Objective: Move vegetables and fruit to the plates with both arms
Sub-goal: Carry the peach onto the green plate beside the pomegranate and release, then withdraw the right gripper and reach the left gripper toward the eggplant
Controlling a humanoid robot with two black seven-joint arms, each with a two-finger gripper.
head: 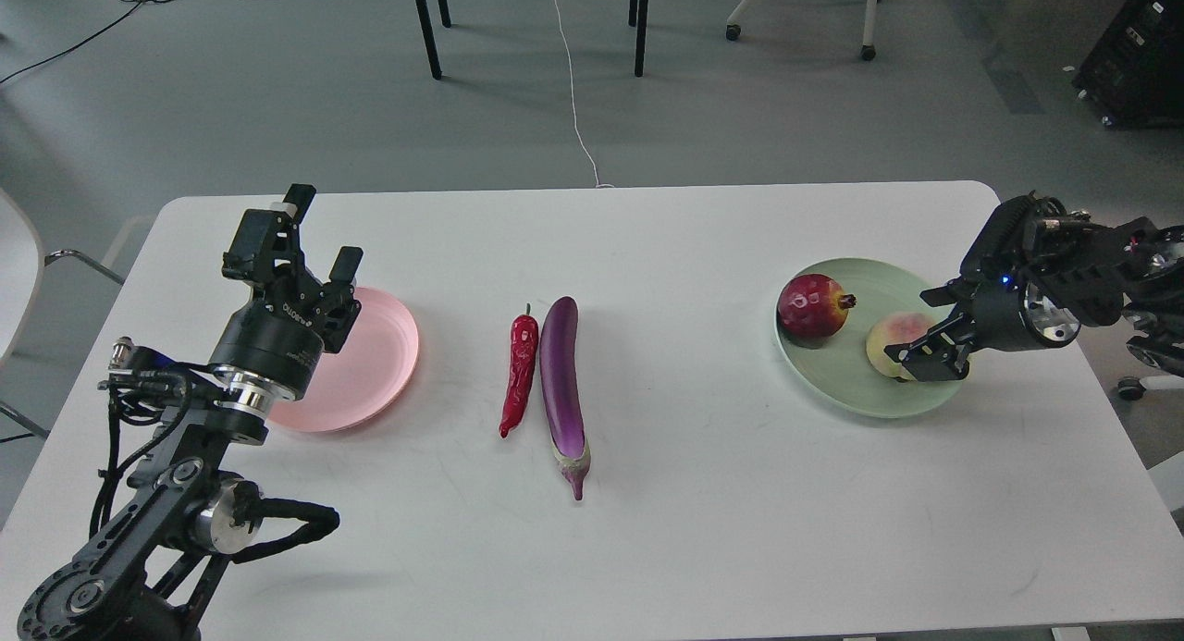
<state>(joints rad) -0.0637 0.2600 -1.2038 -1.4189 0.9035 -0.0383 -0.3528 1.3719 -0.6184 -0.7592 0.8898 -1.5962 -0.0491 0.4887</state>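
The purple eggplant (563, 382) and the red chili pepper (519, 371) lie side by side on the table's middle. The pink plate (370, 363) at the left holds nothing. My left gripper (322, 230) is open and empty, pointing up over the plate's left edge. The pale green plate (856, 382) at the right holds the pomegranate (812, 305) and the peach (895, 336). My right gripper (906, 325) is open, its fingers spread at the peach. One finger (911, 350) crosses in front of the peach. I cannot tell whether they touch it.
The white table (703, 521) has rounded corners, and its far edge lies just behind both arms. Beyond it on the grey floor are black table legs (425, 26), a white cable (575, 86), chair castors and a black case (1133, 54).
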